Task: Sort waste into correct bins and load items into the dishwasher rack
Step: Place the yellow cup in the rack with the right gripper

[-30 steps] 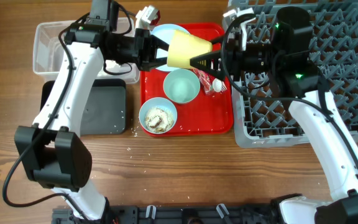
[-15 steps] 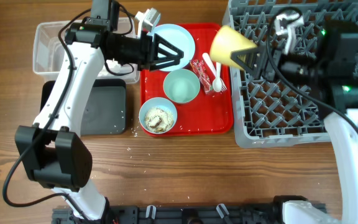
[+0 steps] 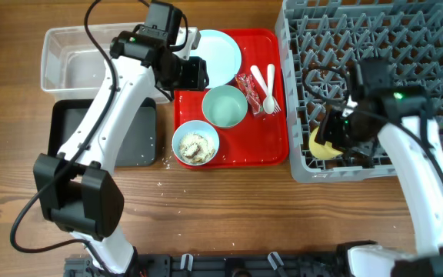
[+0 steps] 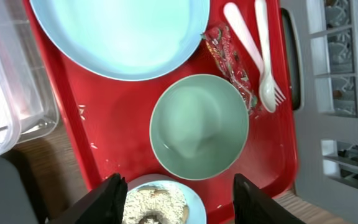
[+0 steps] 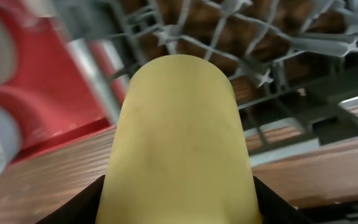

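Note:
My right gripper (image 3: pixel 326 138) is shut on the small yellow cup (image 3: pixel 320 145), low in the front-left corner of the grey dishwasher rack (image 3: pixel 383 77). In the right wrist view the cup (image 5: pixel 179 137) fills the space between both fingers (image 5: pixel 79 205). Over the red tray, my left gripper (image 3: pixel 194 73) is open and holds nothing. Below it lie the pale blue plate (image 4: pixel 120 31), an empty mint bowl (image 4: pixel 199 127), a bowl of rice scraps (image 4: pixel 157 205), the red-and-white wrapper (image 4: pixel 232 62), the white spoon (image 4: pixel 244 37) and fork (image 4: pixel 267 62).
The clear tub (image 3: pixel 48 61) stands at the back left with the black tray (image 3: pixel 121 131) in front of it. The red serving tray (image 3: pixel 271 146) lies between these bins and the rack. White crumbs (image 3: pixel 160 161) dot the wood by the black tray.
The left gripper let go of the yellow cup, opened and turned down over the red tray. The right arm carried the cup right and lowered it into the rack's front-left corner.

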Controlling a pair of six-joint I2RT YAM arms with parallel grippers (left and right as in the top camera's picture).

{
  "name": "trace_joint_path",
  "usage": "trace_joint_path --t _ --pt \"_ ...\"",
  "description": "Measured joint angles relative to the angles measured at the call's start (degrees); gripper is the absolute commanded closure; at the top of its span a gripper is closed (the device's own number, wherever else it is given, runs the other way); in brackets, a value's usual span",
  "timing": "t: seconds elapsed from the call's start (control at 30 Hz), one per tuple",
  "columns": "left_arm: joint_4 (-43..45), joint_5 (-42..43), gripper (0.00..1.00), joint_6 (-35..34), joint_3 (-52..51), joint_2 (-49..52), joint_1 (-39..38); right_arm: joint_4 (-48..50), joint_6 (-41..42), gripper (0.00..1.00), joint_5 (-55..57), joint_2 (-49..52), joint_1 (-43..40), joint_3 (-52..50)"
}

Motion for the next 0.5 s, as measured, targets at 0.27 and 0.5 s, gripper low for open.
trace_joint_path --t 0.27,0.5 --pt "0.0 -1.3 0.43 0.0 0.0 0.0 0.0 2.6 0.0 0.15 2.1 9.4 0.4 0.0" --pt "0.0 -1.5 0.41 0.0 0.0 0.0 0.0 3.0 -0.1 0.14 2.1 9.7 1.3 0.5"
